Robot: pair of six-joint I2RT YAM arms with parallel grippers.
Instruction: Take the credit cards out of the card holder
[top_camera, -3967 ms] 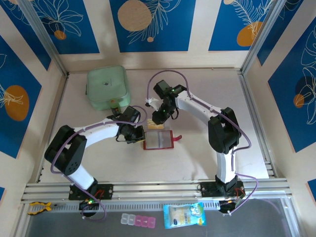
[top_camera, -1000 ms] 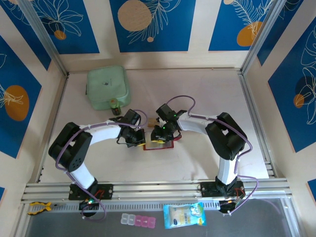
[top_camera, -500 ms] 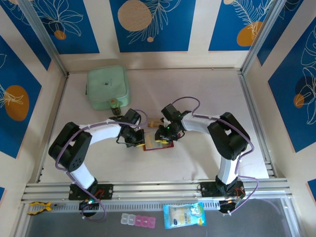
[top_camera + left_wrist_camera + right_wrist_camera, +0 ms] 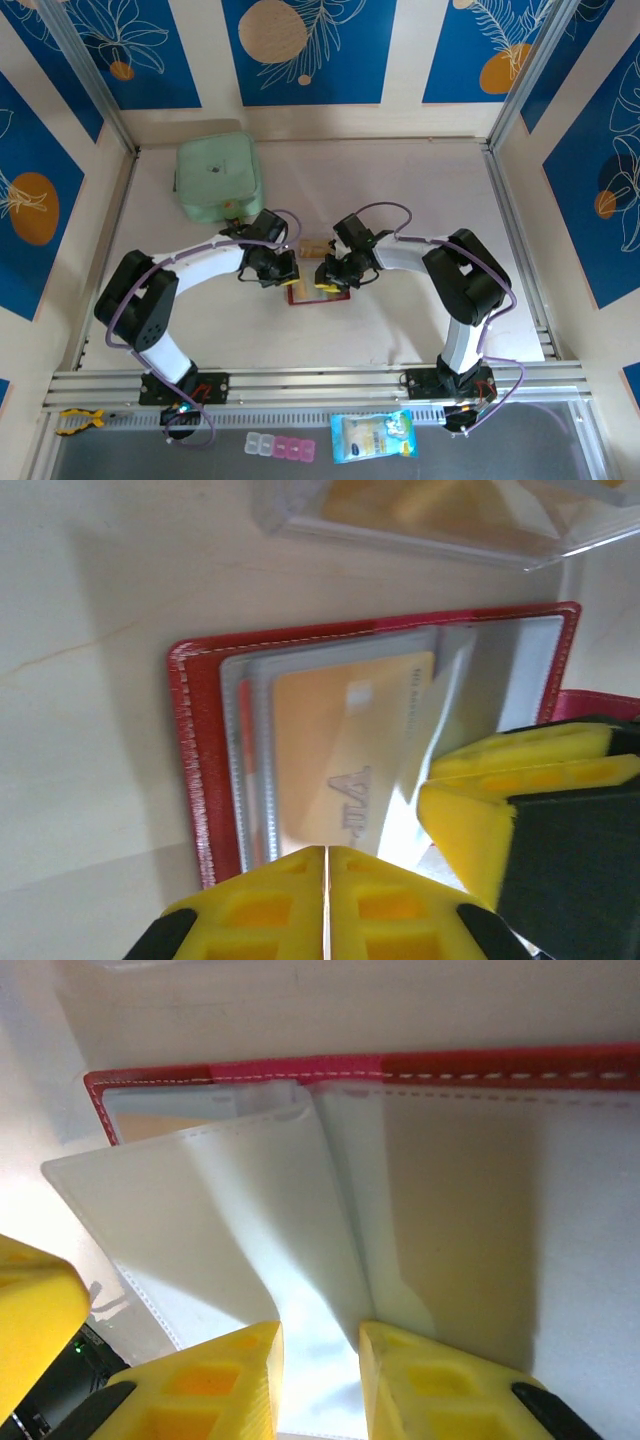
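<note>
On the worktop (image 4: 400, 330), the left gripper (image 4: 325, 880), pressed together, sat at the open card holder's (image 4: 200, 780) left edge while the right gripper (image 4: 320, 1345) had a clear pocket sleeve (image 4: 230, 1220) between its parted fingers.

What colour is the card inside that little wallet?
Orange-tan card, clearest from the left wrist camera.

On the orange card (image 4: 345, 750) lying in a clear pocket of the red card holder (image 4: 205, 780), just beyond the fingertips of the left gripper (image 4: 325, 880), a pale embossed mark shows. It looks like a large letter A with smaller letters running beside it, but those smaller letters are too blurred to read. A small pale square sits on the card farther from the gripper, with nothing legible on it. No other text, brand or number can be read.
</note>
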